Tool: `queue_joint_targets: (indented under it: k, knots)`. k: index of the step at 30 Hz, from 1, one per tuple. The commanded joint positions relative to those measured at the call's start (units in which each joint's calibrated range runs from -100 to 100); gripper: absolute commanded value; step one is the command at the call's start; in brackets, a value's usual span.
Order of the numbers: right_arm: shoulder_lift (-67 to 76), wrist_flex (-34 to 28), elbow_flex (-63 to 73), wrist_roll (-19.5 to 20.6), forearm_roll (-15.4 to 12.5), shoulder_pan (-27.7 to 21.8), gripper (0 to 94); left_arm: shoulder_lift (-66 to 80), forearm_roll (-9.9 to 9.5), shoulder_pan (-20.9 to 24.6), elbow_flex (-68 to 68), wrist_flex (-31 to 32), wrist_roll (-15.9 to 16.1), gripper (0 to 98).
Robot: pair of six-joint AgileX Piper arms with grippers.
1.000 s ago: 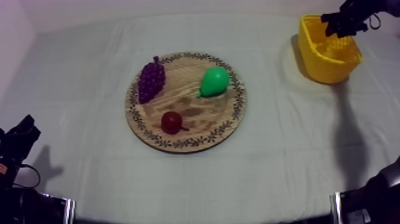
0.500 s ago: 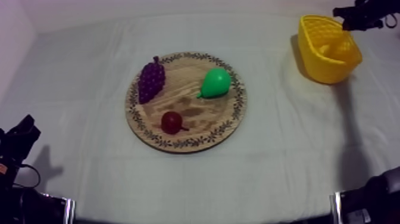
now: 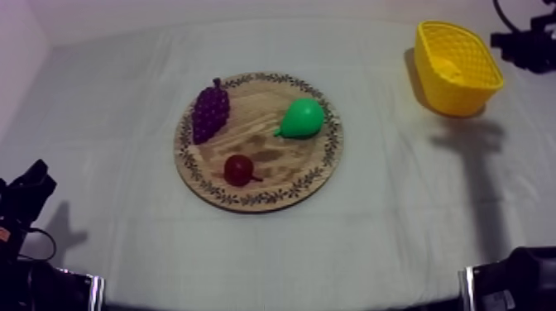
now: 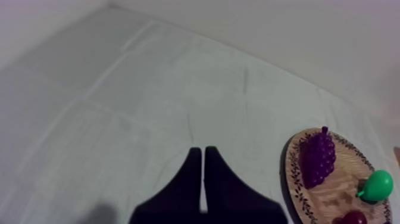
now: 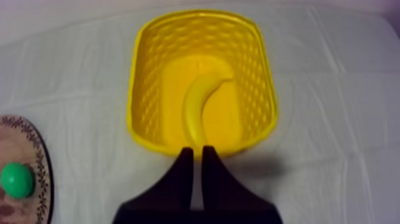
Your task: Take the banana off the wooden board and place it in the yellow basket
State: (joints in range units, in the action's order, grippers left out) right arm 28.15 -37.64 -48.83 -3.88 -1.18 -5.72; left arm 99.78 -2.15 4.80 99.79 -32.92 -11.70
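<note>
Right pincer is pinched shut on nothing just beside the yellow basket, and the banana lies inside it. Desk around the basket is just wrinkly grey-white cloth, pale wall behind.

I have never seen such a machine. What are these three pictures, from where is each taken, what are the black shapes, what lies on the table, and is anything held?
This is a two-armed robot at a cloth-covered table. One picture comes from a camera above the table; the other two from cameras riding on the arms, so each black wedge there is that arm's own end effector. The left end effector is shut on nothing, over bare cloth, away from the wooden board. The right end effector is also shut and empty, raised clear of the yellow basket, in which the banana lies. On the board rest grapes, a pear and a small red fruit. Nothing is held.
</note>
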Motion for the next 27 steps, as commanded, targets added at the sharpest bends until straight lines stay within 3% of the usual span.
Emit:
queue_joint_targets:
  k: [1,7,16,21,25,27]
  knots:
    - [16.5,0.6,-15.3,-0.2,0.0,0.1,1.2,0.0,-0.03,0.0,0.0,0.0,0.0,0.1]
    - [35.3,2.3,-31.6,-0.7,0.6,-0.1,0.7,0.0,-0.03,0.0,0.0,0.0,0.0,0.1]
    - [59.3,-0.3,-47.4,3.0,5.2,0.9,0.7,0.0,-0.03,0.0,0.0,0.0,0.0,0.1]
    - [65.6,-0.7,-50.2,2.8,4.3,0.3,0.6,0.0,-0.03,0.0,0.0,0.0,0.0,0.1]
    - [67.1,-1.0,-50.8,-0.3,2.3,-0.2,0.6,0.0,-0.03,0.0,0.0,0.0,0.0,0.1]
    - [67.4,0.0,-51.0,-4.0,1.2,-0.4,0.6,0.0,-0.03,0.0,0.0,0.0,0.0,0.1]
